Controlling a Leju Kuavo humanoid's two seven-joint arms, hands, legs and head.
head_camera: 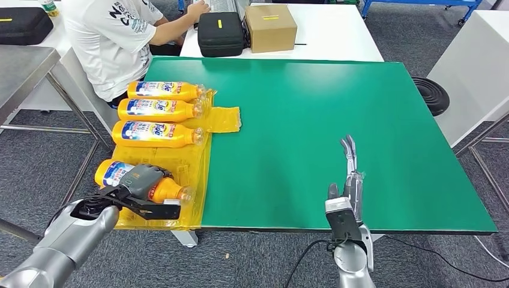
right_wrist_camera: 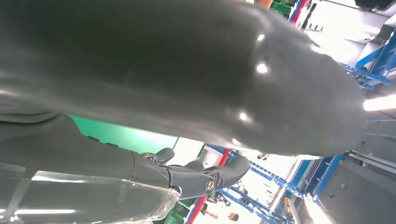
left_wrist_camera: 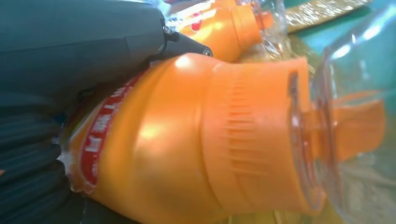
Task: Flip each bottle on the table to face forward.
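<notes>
Fingers (head_camera: 144, 178) around nearest bottle (head_camera: 114, 173)

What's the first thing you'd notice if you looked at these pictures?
Probably the row of bright orange bottles lying on their sides on a yellow sheet at the left edge of the big green table. The robot's left hand grips the nearest bottle; three more bottles lie beyond it. The right hand is held open above the green, and a person in a white shirt sits behind.
</notes>
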